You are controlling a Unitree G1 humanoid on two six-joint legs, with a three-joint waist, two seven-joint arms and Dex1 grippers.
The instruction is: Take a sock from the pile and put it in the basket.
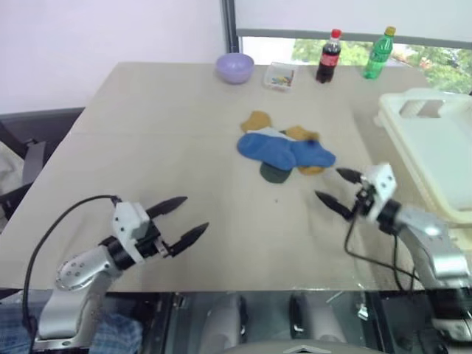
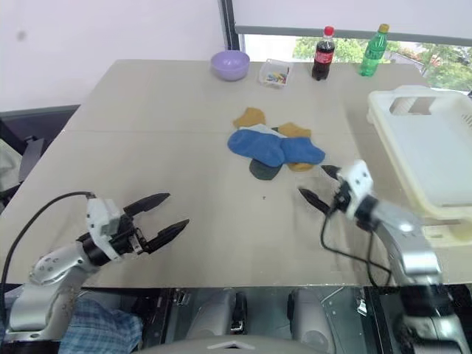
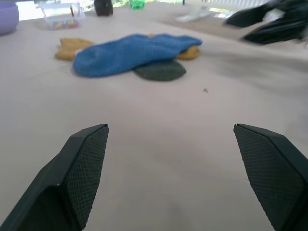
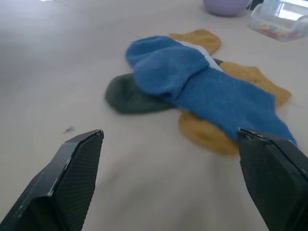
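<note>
The reach looked to be the step in hand: the right hand hung wide open and empty just near-right of the pile, fingers aimed at it; the left hand was open too, holding nothing, well apart at the near left; next, I judged, it had to close in and pinch one sock; blue socks lay over mustard, grey and dark green mid-surface; the basket waited far right.
</note>
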